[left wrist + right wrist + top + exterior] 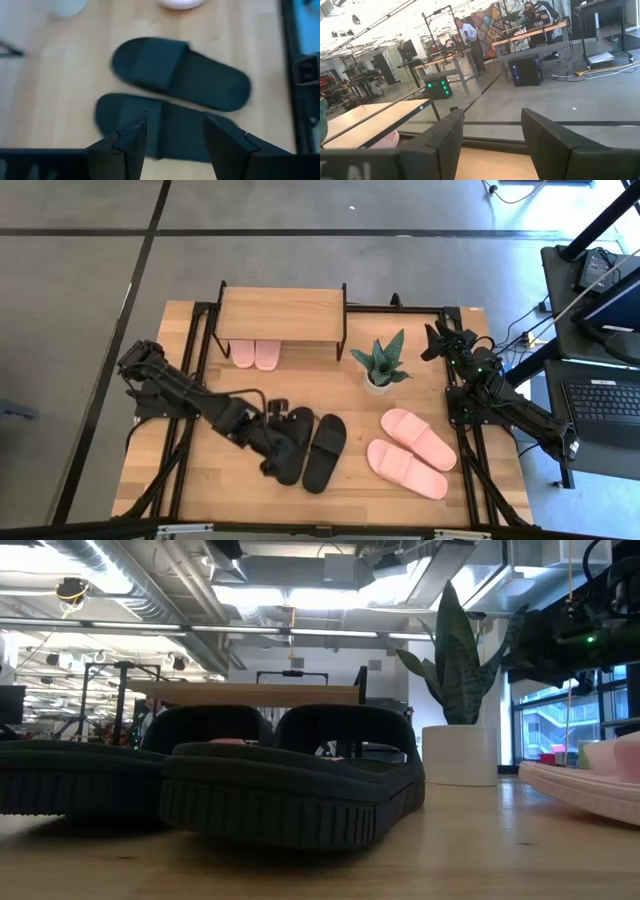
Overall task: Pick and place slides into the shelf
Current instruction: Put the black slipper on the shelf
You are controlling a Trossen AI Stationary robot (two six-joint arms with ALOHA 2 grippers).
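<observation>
Two black slides lie side by side on the table's near middle, one (pixel 326 452) in plain sight and the other (pixel 291 468) partly under my left gripper (pixel 283 442). In the left wrist view that gripper (pixel 175 145) stands open over the nearer black slide (pixel 175 122), with the second black slide (pixel 180 75) beyond it. Two pink slides (pixel 408 452) lie on the right. Another pink pair (pixel 255 354) rests under the shelf (pixel 281 313) at the far middle. My right gripper (pixel 432 340) waits open at the far right, and in its wrist view (pixel 492 140) it faces the room.
A potted plant (pixel 380 366) in a white pot stands between the shelf and the pink slides on the right. Black frame rails run along both sides of the table (pixel 200 480). People stand at benches in the room beyond (pixel 470 35).
</observation>
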